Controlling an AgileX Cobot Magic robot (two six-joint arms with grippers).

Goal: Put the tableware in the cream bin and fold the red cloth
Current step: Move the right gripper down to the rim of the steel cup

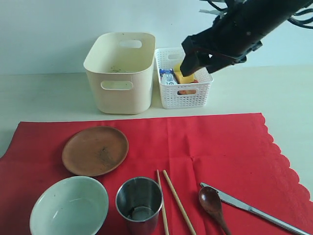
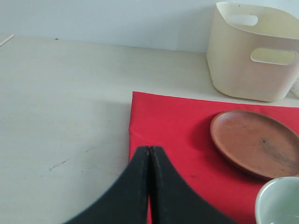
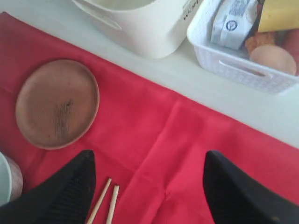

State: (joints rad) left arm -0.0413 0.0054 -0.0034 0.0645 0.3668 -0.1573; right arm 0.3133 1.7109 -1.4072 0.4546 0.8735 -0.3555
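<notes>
Two containers stand at the back of a pale desk (image 1: 49, 93), against a plain light wall (image 1: 49, 29).

Exterior view:
- The cream bin (image 1: 120, 83) is on the view's left and the white lattice basket (image 1: 183, 93) is just beside it on the right.
- The basket holds a yellow wedge (image 1: 183, 76) and a small carton (image 1: 167, 77).
- The red cloth (image 1: 220, 147) lies spread flat over the near part of the desk, with its scalloped edge on the view's right.
- All the tableware sits on the cloth, outside the bin.
- The wooden plate (image 1: 95, 151) is nearest the bin and the pale bowl (image 1: 68, 205) is in front of it.
- To the right of the bowl come the steel cup (image 1: 139, 198), two chopsticks (image 1: 178, 203), the dark spoon (image 1: 211, 200) and the knife (image 1: 254, 211).
- The right pincer (image 1: 200, 62) hangs in the air over the basket.

Left wrist view:
- The left pincer (image 2: 149, 158) has its fingers pressed together with nothing between them.
- It sits over the cloth's edge, where red fabric meets bare desk.
- The desk surface is matte and off-white, with a few faint scuffs.
- The plate, the bowl's rim and the cream bin are in sight beyond the pincer.

Right wrist view:
- The right pincer's jaws are spread wide and hold nothing.
- Between and below the jaws are creased red cloth, the plate and the chopstick tips.
- A strip of bare desk separates the cloth from the bin and the basket.
</notes>
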